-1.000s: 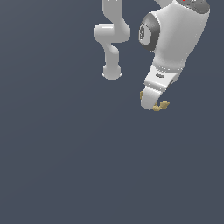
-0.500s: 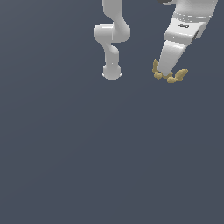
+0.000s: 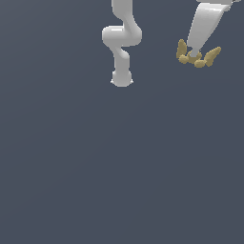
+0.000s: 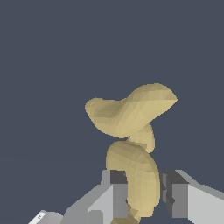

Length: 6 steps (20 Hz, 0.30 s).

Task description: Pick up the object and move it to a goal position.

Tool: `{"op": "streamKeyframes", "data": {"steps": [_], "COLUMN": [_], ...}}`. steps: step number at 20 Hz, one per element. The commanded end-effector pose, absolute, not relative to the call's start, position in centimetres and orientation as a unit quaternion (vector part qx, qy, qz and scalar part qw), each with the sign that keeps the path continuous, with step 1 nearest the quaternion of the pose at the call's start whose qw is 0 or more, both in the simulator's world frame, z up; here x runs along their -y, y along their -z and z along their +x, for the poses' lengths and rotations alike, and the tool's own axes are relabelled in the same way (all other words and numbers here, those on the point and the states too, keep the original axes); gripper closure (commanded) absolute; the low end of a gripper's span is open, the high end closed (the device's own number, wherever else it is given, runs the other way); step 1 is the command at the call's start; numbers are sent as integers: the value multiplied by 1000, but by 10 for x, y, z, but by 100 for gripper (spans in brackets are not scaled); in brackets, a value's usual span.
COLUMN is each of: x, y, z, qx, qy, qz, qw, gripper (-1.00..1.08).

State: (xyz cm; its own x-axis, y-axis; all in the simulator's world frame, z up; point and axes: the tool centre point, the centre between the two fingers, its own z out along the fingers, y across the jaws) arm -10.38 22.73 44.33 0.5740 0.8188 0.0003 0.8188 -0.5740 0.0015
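Observation:
The object [image 3: 196, 56] is a small tan-yellow lumpy thing with several stubby knobs, held high at the exterior view's upper right. My white gripper [image 3: 193, 53] is shut on it and carries it well above the grey floor. In the wrist view the object [image 4: 131, 131] sticks out from between my two grey fingers [image 4: 118, 194], with its knobs spreading beyond the tips. My gripper [image 4: 142, 197] clamps its lower knob from both sides.
The arm's white base [image 3: 121, 78] stands on the flat dark grey floor [image 3: 119, 167] near the top centre of the exterior view. Nothing else shows on the floor.
My gripper has risen and moved toward the exterior view's upper right with the object in it. The gripper body now reaches out of the frame at the top.

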Motion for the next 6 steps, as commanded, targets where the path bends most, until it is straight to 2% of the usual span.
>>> {"op": "streamKeyframes", "data": {"steps": [1,6], "x": [-230,-232], "y": [-452,-457], "z": [-107,-109], "qx": [-461,-461], "qy": [0,0], "qz": [887,888], "qw": [0,0], "gripper": [108,108]}}
